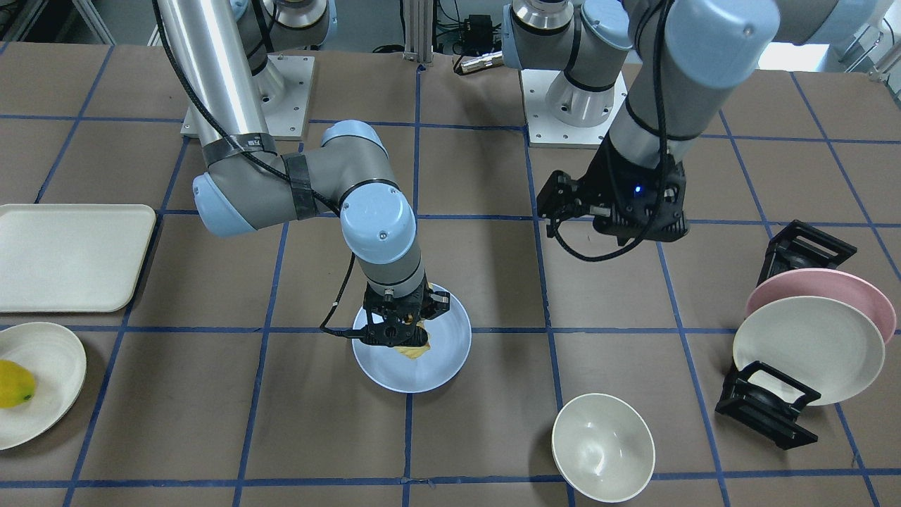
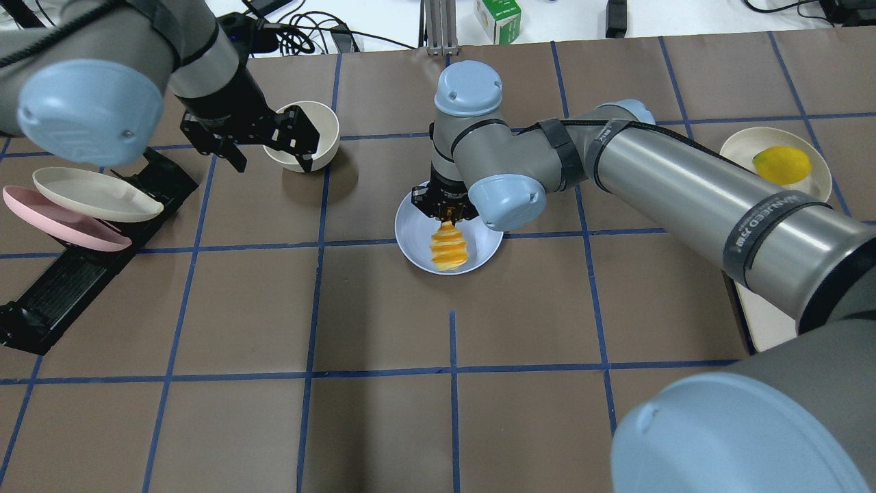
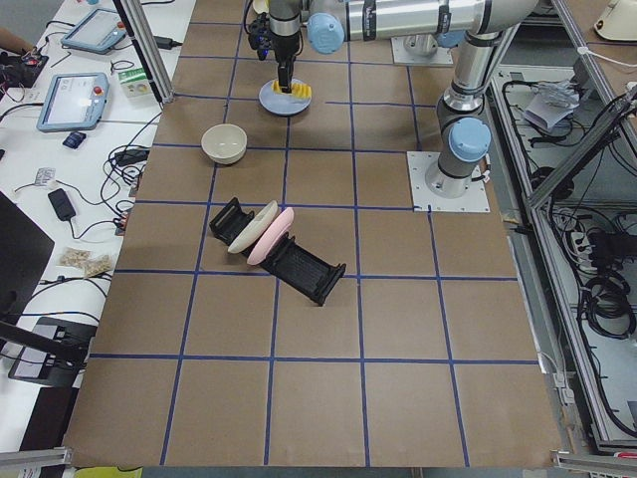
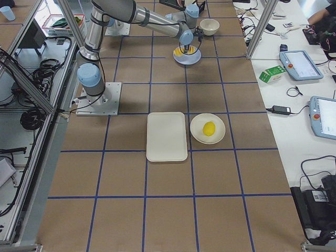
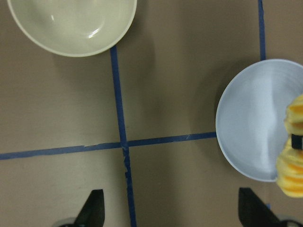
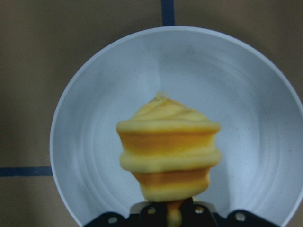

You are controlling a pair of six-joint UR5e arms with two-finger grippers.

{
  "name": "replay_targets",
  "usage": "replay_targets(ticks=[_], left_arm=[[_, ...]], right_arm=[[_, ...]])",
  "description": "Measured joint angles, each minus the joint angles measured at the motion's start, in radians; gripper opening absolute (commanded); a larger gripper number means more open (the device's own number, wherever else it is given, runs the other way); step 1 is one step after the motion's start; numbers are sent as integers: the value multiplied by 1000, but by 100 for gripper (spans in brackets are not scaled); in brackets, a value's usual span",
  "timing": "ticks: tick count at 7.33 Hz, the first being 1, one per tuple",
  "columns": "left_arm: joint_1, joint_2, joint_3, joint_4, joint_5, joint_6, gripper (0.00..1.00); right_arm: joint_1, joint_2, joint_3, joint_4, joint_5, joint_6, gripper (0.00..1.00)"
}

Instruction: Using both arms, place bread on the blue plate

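Note:
The bread (image 2: 448, 246), striped orange and pale yellow, hangs by one end from my right gripper (image 2: 446, 220), which is shut on it. It hangs over the middle of the blue plate (image 2: 414, 239) at the table's centre. I cannot tell if its lower end touches the plate. The right wrist view shows the bread (image 6: 168, 151) side-on against the plate (image 6: 94, 118). My left gripper (image 2: 267, 152) is open and empty. It hovers by the white bowl (image 2: 304, 133), to the left of the plate. Its wrist view shows the plate (image 5: 246, 123) and bread (image 5: 293, 161) at the right edge.
A black rack (image 2: 82, 274) at the left holds a pink plate (image 1: 820, 289) and a cream plate (image 1: 809, 348). A cream tray (image 1: 70, 257) and a cream plate with a yellow lemon-like fruit (image 1: 14, 384) lie on my right side.

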Motion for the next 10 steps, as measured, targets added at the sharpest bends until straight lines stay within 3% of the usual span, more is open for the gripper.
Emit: replay_targets(ticks=[2, 6, 8, 10], left_arm=[[-6, 50, 25, -61, 19, -6, 100], [-9, 97, -29, -67, 65, 1, 100], [-9, 113, -45, -64, 64, 0, 100], [-9, 115, -37, -64, 68, -4, 100]], right_arm=[[2, 14, 0, -11, 1, -1, 57], [22, 35, 0, -49, 1, -4, 79], [22, 29, -1, -49, -4, -9, 100], [10, -20, -2, -36, -14, -11, 100]])
